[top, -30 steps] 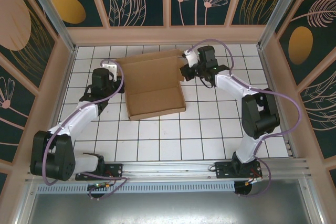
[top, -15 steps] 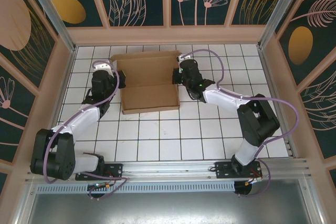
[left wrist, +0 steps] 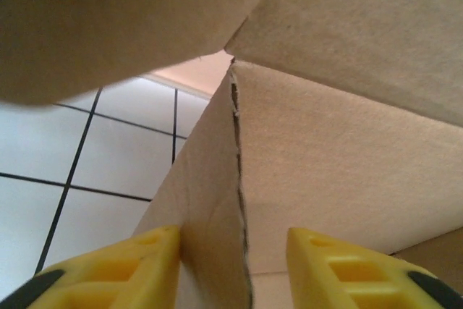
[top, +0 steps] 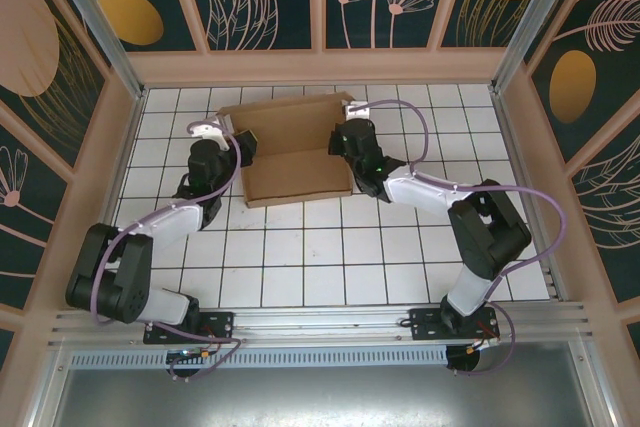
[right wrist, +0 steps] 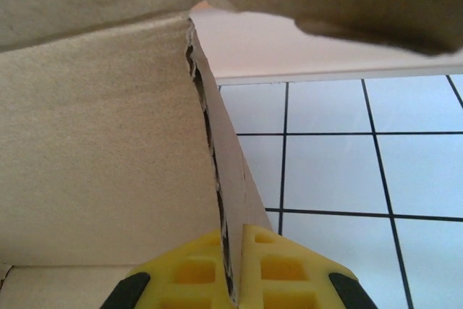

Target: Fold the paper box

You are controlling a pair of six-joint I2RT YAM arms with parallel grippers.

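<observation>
At the left, the left hand (top: 226, 137) sits at the left side wall of the paper box (top: 295, 152). Its yellow fingers (left wrist: 137, 265) are released and straddle the raised cardboard, one touching it and the other standing off, with bare tiles of the surface (top: 300, 247) between this arm and the left rim (top: 122, 162). The box rests on the far-middle tiles between both hands: plain brown, side walls stood up with ragged cut edges, a wide flap toward the far rim, and the near half of the grid open. The right hand (top: 340, 137) is clenched on the edge of the right side wall, with white tiles free to its right.
</observation>
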